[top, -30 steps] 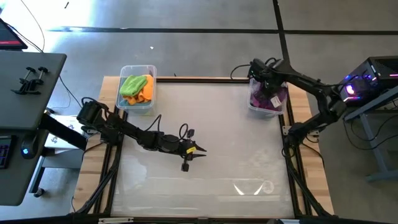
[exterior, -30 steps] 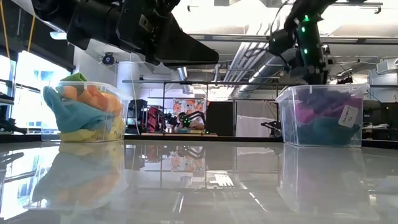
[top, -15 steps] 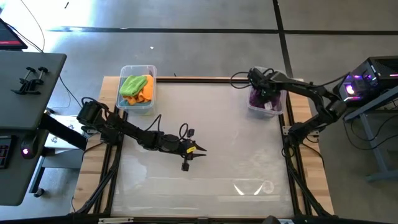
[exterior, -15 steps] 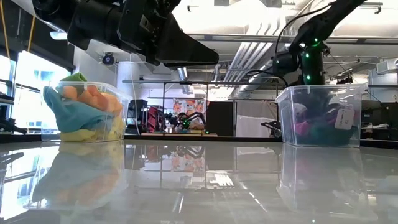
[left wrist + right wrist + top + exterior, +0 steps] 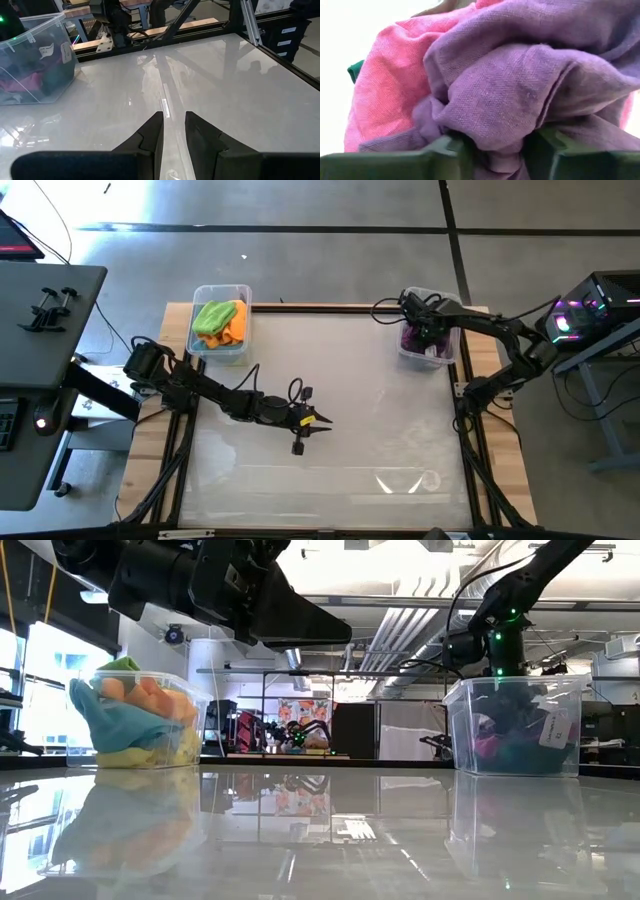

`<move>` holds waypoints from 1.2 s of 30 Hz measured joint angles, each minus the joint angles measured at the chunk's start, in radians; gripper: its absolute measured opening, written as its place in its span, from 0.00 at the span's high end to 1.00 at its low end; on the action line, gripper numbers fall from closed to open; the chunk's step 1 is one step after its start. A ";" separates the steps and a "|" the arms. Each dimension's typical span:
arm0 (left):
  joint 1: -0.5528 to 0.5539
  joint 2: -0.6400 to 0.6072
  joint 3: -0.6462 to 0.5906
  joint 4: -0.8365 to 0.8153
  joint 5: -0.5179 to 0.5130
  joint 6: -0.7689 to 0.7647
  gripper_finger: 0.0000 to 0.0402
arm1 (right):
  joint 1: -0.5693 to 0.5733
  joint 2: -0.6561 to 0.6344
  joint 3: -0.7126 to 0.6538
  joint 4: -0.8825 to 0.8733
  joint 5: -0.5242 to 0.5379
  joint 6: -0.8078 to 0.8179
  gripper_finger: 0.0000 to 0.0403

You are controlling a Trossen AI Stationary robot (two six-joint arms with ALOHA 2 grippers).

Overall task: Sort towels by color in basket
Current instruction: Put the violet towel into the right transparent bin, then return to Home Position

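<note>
Coarse-woven purple towel (image 5: 520, 95), clear plastic bin (image 5: 515, 725), glossy white table (image 5: 330, 380).

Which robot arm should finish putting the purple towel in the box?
Probably the right. Its hand is down inside the right bin, fingers around the purple towel. The left hand waits over mid-table, holding nothing.

Lime and orange towels (image 5: 219, 321) heaped in left bin, purple, pink, seemingly teal towels (image 5: 520, 85) bunched in right bin
</note>
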 joint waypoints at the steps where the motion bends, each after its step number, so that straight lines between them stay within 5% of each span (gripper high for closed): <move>1: 0.000 0.000 0.000 0.000 0.000 0.000 0.84 | 0.000 0.000 0.000 -0.004 -0.001 -0.002 0.64; 9: 0.000 0.000 0.000 0.000 0.000 0.000 0.84 | 0.003 0.002 0.100 -0.174 -0.012 -0.011 0.44; 22: 0.000 0.000 0.000 0.000 0.000 -0.010 0.84 | 0.052 -0.165 0.224 -0.290 0.063 0.046 0.42; 28: 0.000 0.000 0.000 0.005 0.000 -0.010 0.84 | 0.091 -0.332 0.222 -0.222 0.127 0.169 0.42; 36: 0.000 0.001 0.000 0.056 0.000 -0.010 0.84 | 0.284 -0.364 0.222 0.059 -0.058 0.165 0.42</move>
